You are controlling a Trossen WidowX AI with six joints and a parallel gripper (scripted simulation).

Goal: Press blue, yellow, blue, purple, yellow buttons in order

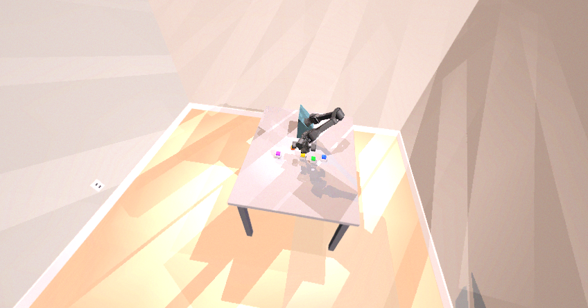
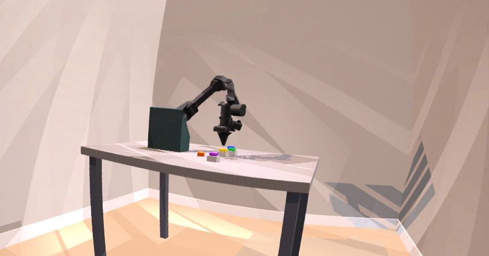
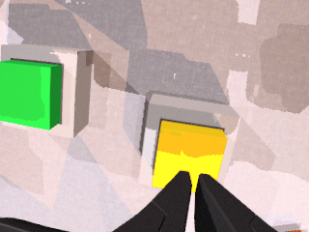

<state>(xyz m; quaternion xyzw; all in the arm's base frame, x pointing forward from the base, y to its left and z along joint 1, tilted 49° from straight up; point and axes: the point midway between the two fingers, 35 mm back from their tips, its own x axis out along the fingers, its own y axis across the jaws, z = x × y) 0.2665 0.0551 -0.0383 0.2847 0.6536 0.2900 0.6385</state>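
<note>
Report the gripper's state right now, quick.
Gripper: shut, fingers nearly together, holding nothing, poised above the yellow button.

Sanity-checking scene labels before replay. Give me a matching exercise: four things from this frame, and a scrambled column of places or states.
Things:
1. yellow button
2. green button
3. gripper
4. orange block

Places or states:
A. shut, holding nothing
B. directly below the fingertips in the wrist view
C. on the table beside the purple button
D. at the left edge of the wrist view

Pairs: 1-B, 2-D, 3-A, 4-C
</note>
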